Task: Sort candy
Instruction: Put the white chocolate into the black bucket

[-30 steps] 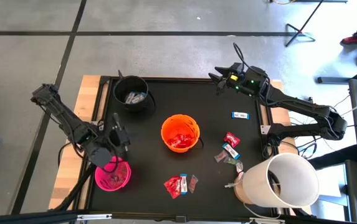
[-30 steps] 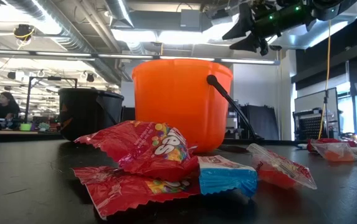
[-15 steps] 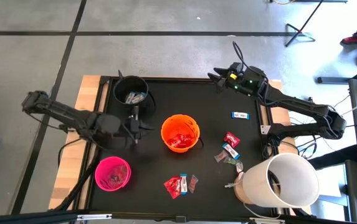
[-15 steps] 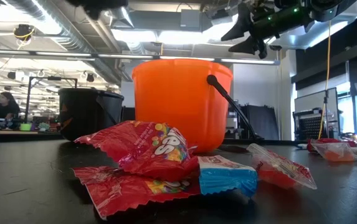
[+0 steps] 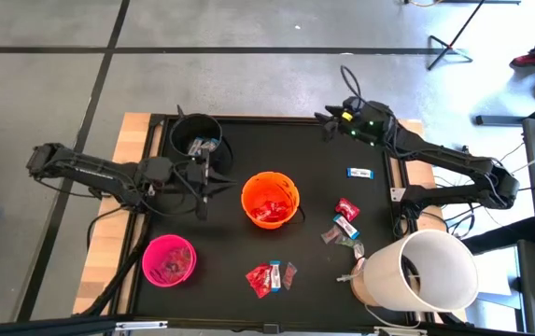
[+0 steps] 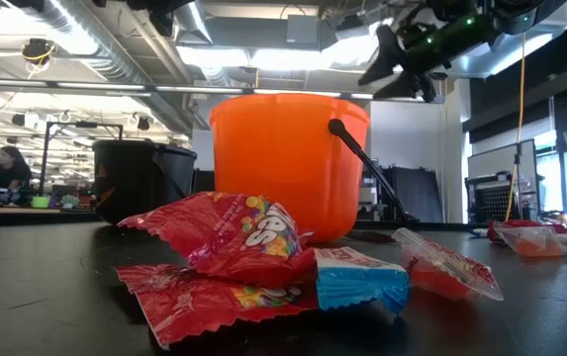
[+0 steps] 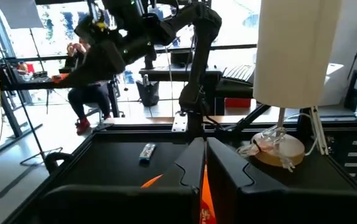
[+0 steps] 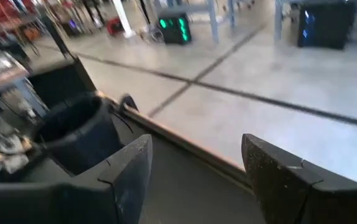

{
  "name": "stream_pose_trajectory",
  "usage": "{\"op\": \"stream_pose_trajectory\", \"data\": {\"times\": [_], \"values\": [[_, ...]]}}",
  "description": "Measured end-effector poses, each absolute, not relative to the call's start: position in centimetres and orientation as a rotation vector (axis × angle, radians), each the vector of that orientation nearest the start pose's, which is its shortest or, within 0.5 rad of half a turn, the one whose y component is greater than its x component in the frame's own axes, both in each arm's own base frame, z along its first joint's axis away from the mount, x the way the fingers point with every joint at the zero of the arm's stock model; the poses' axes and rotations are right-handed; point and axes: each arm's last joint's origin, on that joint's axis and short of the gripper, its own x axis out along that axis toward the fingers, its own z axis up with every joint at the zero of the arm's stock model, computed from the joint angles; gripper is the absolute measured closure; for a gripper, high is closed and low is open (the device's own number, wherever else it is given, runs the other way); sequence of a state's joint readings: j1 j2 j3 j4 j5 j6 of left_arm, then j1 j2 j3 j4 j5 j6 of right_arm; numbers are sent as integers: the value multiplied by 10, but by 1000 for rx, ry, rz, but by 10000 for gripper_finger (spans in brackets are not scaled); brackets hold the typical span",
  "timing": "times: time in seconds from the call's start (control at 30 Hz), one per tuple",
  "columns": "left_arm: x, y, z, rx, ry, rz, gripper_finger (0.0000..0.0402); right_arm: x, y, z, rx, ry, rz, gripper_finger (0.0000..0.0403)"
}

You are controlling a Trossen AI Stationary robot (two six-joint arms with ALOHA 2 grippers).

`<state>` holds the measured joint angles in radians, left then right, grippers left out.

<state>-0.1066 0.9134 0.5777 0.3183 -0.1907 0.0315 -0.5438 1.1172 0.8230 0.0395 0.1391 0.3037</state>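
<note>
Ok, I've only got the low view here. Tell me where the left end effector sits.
Observer: From above, the left end effector is shut, between the round black plastic bucket and the round orange plastic bucket.
Operator: Now give me the right one.
Observer: The right end effector is open with nothing between its fingers, near the far edge of the black table.
Operator: Name any bucket I can't see.
Observer: A small round pink plastic bucket stands at the table's near left corner.
</note>
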Motion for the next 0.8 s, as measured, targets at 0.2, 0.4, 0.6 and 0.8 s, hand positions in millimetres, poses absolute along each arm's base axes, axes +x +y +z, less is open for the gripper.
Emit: {"op": "stream_pose_trajectory", "data": {"times": [0.2,0.4,0.6,0.8], "values": [[205,-16,287,39,20,117,391,204,-127,282,349,402,-705,157],[205,-14,286,40,23,156,391,189,-119,263,431,778,-760,157],[205,-14,286,41,23,165,391,173,-109,237,515,1168,-781,157],[205,-14,286,42,24,169,391,180,-114,211,453,1314,-714,157]]}}
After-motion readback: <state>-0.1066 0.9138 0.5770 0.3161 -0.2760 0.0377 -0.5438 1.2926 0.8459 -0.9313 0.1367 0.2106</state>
